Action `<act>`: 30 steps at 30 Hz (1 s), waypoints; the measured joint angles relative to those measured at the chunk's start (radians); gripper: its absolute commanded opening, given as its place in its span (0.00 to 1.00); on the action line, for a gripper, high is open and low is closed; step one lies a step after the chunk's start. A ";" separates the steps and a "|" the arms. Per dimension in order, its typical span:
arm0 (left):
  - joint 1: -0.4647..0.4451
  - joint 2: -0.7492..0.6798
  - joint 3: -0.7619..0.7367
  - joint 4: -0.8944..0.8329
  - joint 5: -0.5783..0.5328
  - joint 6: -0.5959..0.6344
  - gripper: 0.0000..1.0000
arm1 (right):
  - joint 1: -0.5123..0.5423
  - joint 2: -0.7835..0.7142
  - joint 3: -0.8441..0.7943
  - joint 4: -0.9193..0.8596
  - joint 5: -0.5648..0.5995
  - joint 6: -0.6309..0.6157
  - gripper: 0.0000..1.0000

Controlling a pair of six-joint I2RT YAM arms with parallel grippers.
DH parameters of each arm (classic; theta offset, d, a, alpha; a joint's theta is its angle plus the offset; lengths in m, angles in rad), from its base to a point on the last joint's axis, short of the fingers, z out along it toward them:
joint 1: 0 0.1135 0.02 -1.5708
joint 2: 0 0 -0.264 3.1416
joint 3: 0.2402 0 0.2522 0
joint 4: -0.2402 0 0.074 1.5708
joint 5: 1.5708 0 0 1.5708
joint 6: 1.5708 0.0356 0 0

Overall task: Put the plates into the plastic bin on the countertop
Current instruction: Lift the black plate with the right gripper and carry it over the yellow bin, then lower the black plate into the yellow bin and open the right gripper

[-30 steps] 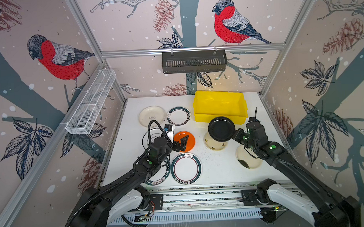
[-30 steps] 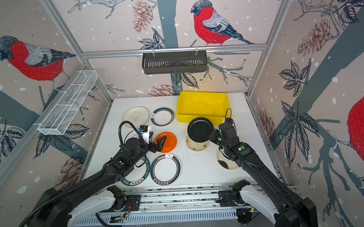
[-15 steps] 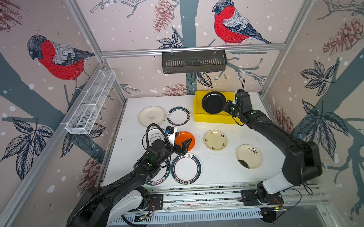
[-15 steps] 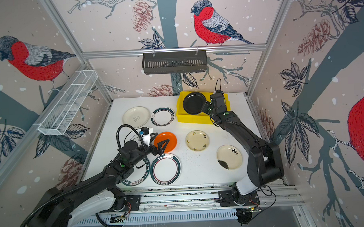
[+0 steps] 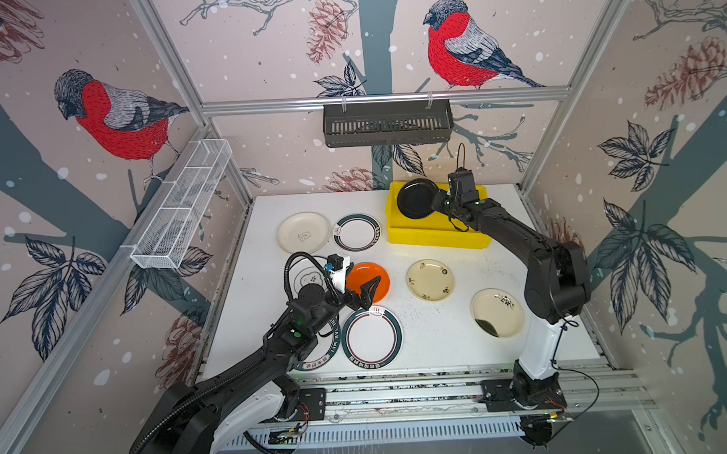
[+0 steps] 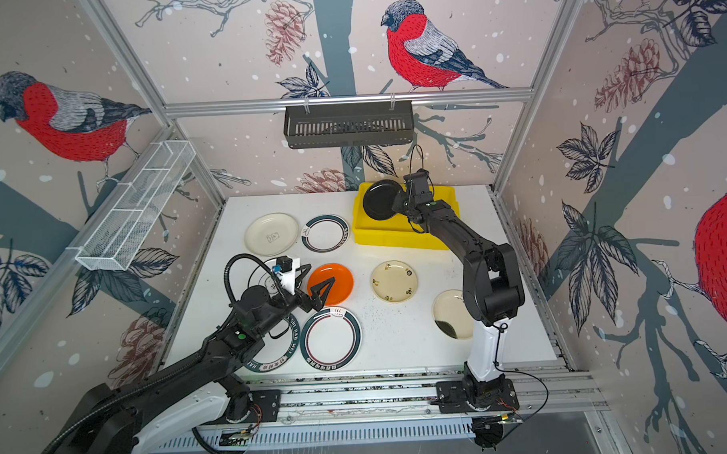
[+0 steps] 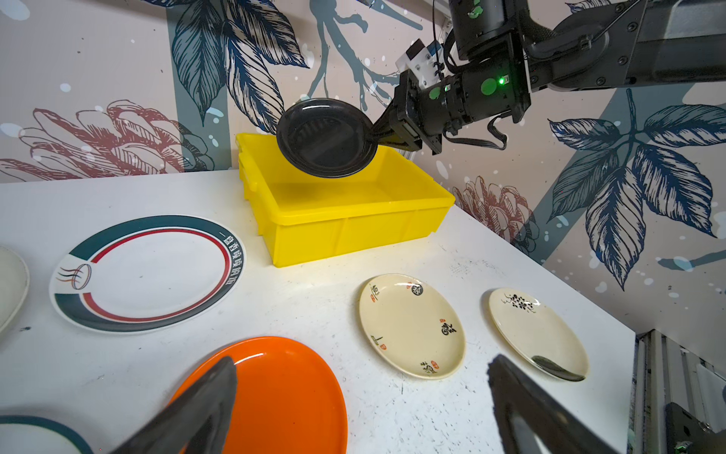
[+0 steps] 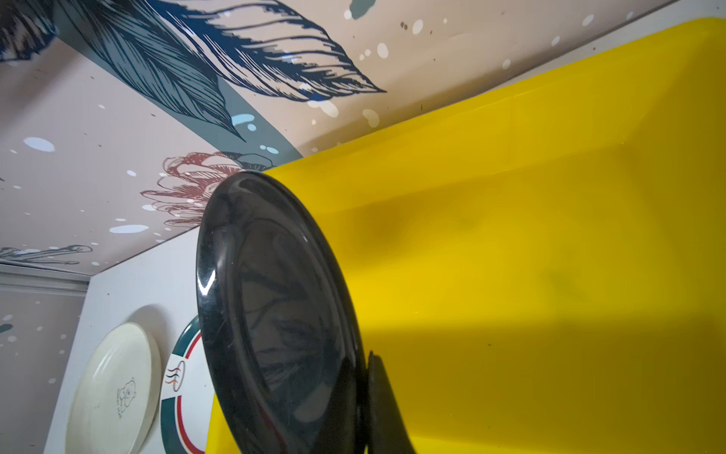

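My right gripper is shut on the rim of a black plate. It holds the plate tilted above the left end of the yellow plastic bin. The bin's floor looks bare. My left gripper stands open well above the countertop by the orange plate, one finger over it. Several more plates lie flat: two cream ones, a plain white one and ringed ones.
A black slotted basket hangs on the back rail above the bin. A white wire mesh basket hangs on the left wall. Two further plates lie partly under my left arm. Aluminium rails run along the front edge.
My right arm has carried the black plate from the middle of the countertop to the back and over the bin. My left gripper has stayed open by the orange plate, shifting slightly.
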 measured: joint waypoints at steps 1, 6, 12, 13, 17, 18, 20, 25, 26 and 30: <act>0.000 -0.002 0.000 0.000 -0.001 0.000 0.99 | 0.000 0.011 0.006 -0.004 0.005 -0.001 0.00; 0.000 -0.011 -0.002 0.000 -0.001 0.001 0.99 | 0.001 0.073 0.048 -0.031 0.025 -0.020 0.00; 0.000 -0.017 -0.005 -0.002 -0.004 0.001 0.99 | 0.010 0.151 0.117 -0.060 0.033 -0.026 0.00; 0.000 -0.018 -0.005 -0.002 -0.004 0.001 0.99 | 0.011 0.166 0.133 -0.066 0.033 -0.026 0.00; 0.000 -0.018 -0.005 -0.002 -0.004 0.001 0.99 | 0.012 0.223 0.198 -0.100 0.032 -0.030 0.00; 0.000 -0.018 -0.005 -0.003 -0.004 0.001 0.99 | 0.012 0.237 0.212 -0.107 0.033 -0.032 0.00; 0.000 -0.019 -0.005 -0.005 -0.004 0.001 0.98 | 0.012 0.264 0.239 -0.119 0.033 -0.041 0.00; 0.000 -0.027 -0.004 -0.012 -0.004 0.000 0.99 | 0.012 0.326 0.309 -0.166 0.041 -0.056 0.00; 0.000 -0.029 -0.003 -0.012 -0.004 0.000 0.99 | 0.012 0.333 0.316 -0.168 0.042 -0.058 0.00; 0.000 -0.043 -0.003 -0.020 -0.004 0.001 0.99 | 0.008 0.355 0.327 -0.188 0.043 -0.061 0.03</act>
